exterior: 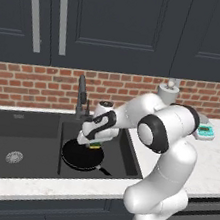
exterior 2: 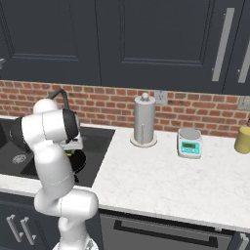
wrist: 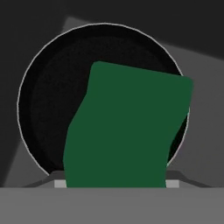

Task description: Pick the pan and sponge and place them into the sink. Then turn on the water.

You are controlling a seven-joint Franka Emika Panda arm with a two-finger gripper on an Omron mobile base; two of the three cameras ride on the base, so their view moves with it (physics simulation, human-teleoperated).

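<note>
Left base view shows the white arm bent over the sink [exterior: 37, 135], its end effector [exterior: 94, 144] lowered into the smaller right-hand basin, directly above the pan [exterior: 81, 157]. The pan lies flat on the floor of that basin, its thin handle pointing toward the front right corner. Between the fingers sits the sponge [exterior: 94, 145], a sliver of yellow and green visible just under the hand and just above the pan's inner surface; whether it touches the pan cannot be told from here. The end effector pinches the sponge, its jaws held apart by the block's width. Hand view looks straight down: the sponge's green scrubbing face [wrist: 127, 131] covers much of the picture, and behind it the round black pan [wrist: 48, 100] with its pale rim lies against the dark basin floor. The wider left basin holds only its round silver drain [exterior: 14, 157]. The dark slim faucet [exterior: 81, 97] rises behind the divider between the basins, and no stream falls from its spout. Right base view shows the arm's elbow in front of the sink [exterior 2: 100, 141], with a steel paper-towel holder [exterior 2: 144, 121], a white-and-teal kitchen scale [exterior 2: 190, 143] and a yellow container [exterior 2: 242, 139] standing on the pale counter [exterior 2: 161, 180] to the right.
</note>
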